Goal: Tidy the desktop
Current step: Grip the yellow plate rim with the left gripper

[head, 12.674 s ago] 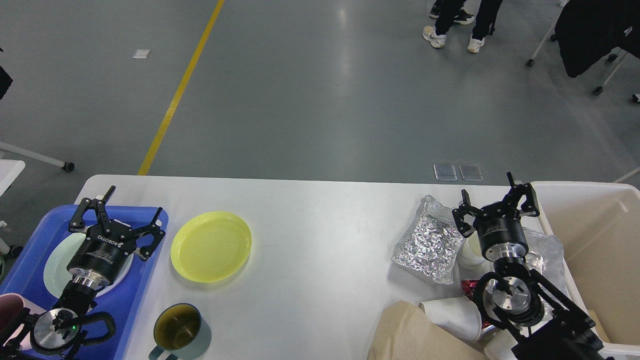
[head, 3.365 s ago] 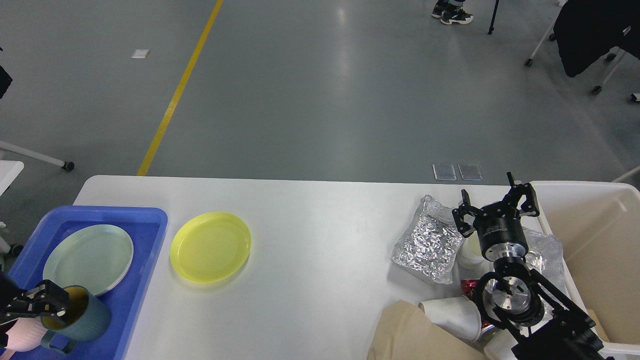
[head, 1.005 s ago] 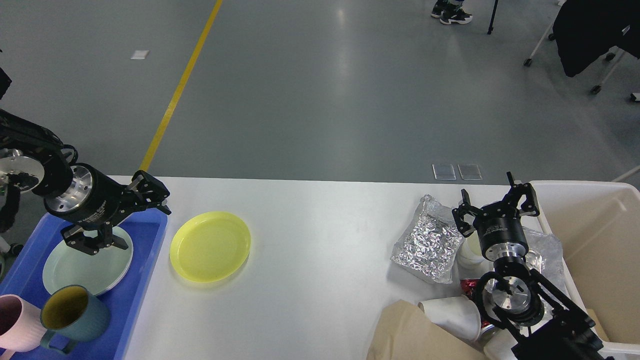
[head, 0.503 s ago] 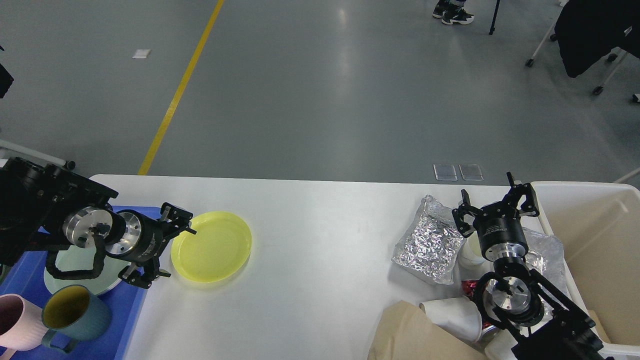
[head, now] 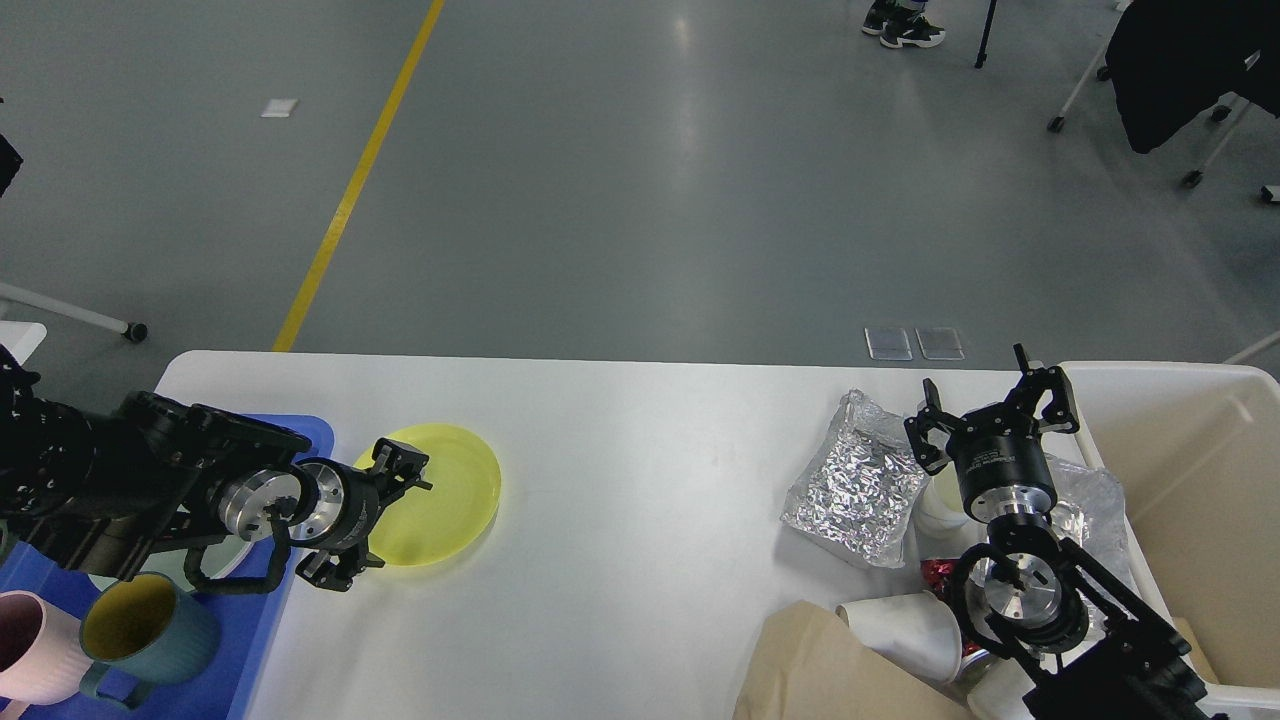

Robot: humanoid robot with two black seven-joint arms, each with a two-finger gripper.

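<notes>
At lower left, our left gripper (head: 378, 520) spreads wide around the near-left rim of the yellow plate (head: 445, 494) on the white counter (head: 640, 470). At right, our right gripper (head: 990, 410) hangs wide, empty, above the foil bag (head: 860, 480).

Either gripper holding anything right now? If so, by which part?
Nothing held. Left gripper is open, straddling the near-left rim of the yellow plate, not closed on it. Right gripper is open and empty above the foil bag.
</notes>
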